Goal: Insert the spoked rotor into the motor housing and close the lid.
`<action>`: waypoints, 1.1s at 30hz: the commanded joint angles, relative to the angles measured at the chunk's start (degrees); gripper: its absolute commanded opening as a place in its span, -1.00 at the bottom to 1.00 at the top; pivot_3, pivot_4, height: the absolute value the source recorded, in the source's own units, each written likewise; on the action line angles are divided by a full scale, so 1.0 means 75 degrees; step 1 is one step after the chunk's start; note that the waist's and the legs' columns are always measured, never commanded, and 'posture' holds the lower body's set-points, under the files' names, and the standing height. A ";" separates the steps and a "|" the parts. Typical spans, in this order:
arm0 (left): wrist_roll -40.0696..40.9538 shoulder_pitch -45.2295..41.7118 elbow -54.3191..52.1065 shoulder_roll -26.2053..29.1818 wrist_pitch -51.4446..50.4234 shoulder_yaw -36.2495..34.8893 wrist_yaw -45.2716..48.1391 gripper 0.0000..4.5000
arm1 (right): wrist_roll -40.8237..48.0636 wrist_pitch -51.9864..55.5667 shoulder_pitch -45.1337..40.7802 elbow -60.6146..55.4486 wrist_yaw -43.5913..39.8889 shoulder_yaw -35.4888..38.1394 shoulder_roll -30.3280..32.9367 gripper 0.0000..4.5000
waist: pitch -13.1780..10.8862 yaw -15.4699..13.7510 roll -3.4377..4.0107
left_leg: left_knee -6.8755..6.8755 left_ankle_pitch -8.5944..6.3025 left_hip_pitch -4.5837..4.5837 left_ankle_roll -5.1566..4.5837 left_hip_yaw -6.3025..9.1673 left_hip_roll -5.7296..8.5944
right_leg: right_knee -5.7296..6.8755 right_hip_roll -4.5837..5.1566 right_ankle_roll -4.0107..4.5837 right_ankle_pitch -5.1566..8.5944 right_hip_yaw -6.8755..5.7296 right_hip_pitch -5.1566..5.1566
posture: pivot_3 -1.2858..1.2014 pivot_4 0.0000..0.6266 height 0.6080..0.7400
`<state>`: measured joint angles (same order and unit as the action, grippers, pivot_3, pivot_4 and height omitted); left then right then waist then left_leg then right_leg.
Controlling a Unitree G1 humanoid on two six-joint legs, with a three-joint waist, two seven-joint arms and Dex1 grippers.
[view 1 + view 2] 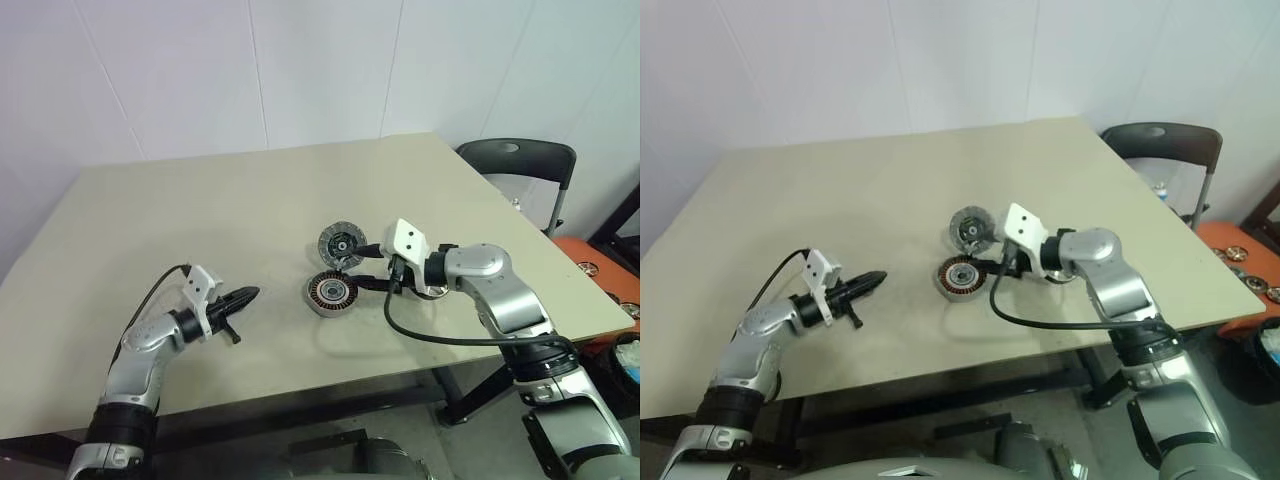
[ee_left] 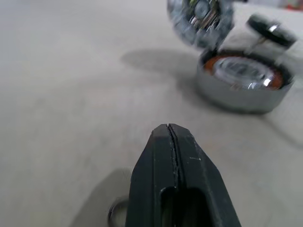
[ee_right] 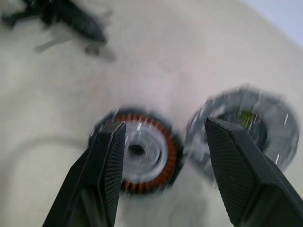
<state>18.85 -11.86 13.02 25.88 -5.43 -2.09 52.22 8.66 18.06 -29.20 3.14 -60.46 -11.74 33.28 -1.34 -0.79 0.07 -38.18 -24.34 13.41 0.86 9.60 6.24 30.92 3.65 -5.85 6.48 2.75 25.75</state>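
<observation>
Right gripper (image 3: 163, 142) hangs spread over the motor housing (image 1: 331, 293) mid-desk, ready to steady it; the lid (image 1: 342, 243) leans beside it. Left gripper (image 1: 243, 297) is clenched empty.

we note a beige table (image 1: 220, 220) with a plain matte top, its far edge against a white wall. three parts lie directly on it, right of the middle. the motor housing (image 1: 331, 293) sits flat, open face up, with copper-brown windings ringing a pale centre. the lid (image 1: 341, 243) stands just behind it, toward the wall; it appears tilted up rather than flat, its finned face and dark hub turned our way. the two are very close; we cannot tell whether they touch. in the left wrist view a small thin ring (image 2: 116, 213) lies on the tabletop, partly hidden.
</observation>
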 commanded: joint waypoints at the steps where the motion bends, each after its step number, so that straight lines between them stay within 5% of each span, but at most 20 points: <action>1: -0.0063 -0.0538 -0.0087 0.0052 0.0082 0.0163 0.0239 -0.99 | 0.0167 0.0079 0.0022 -0.0411 -0.0032 0.0296 0.0224 0.24 | -0.0001 0.0009 0.0000 | 0.0000 0.0000 -0.0001 0.0000 0.0000 -0.0001 | 0.0000 -0.0001 0.0000 0.0000 0.0000 0.0000 | 0.03 -1.00 1.00; 9: -0.0644 -0.1124 0.0748 0.0138 0.0647 0.0343 0.0190 -0.91 | 0.0143 0.0103 0.0360 -0.0605 0.0106 0.0299 0.0352 0.24 | -0.0001 0.0014 -0.0002 | 0.0001 -0.0004 -0.0003 0.0006 -0.0005 -0.0010 | -0.0003 -0.0010 0.0000 0.0000 0.0002 0.0000 | 0.03 -1.00 1.00; 22: -0.0916 0.0283 0.0296 0.0668 0.0548 -0.0017 -0.0455 0.91 | -0.0099 -0.0246 0.0056 -0.0053 0.0174 0.0072 0.0108 0.24 | -0.0005 0.0003 -0.0006 | 0.0003 -0.0008 -0.0001 0.0001 -0.0005 -0.0011 | -0.0007 -0.0010 0.0000 0.0000 0.0001 0.0002 | 0.03 -1.00 1.00; 33: -0.1007 0.0452 0.0247 0.0687 0.0179 0.0099 -0.0797 0.91 | -0.0289 -0.0475 -0.0146 0.0165 0.0310 -0.0022 0.0005 0.24 | -0.0007 0.0000 -0.0004 | 0.0003 -0.0010 -0.0003 0.0001 -0.0007 -0.0010 | -0.0004 -0.0010 -0.0001 0.0001 0.0001 0.0001 | 0.03 -1.00 1.00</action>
<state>12.20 -6.93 15.30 30.84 -4.05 -1.11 47.25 6.84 15.76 -28.51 5.04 -58.69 -12.70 33.63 -1.39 -0.79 0.03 -38.15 -24.41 13.38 0.87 9.55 6.17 30.90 3.58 -5.85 6.49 2.75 25.76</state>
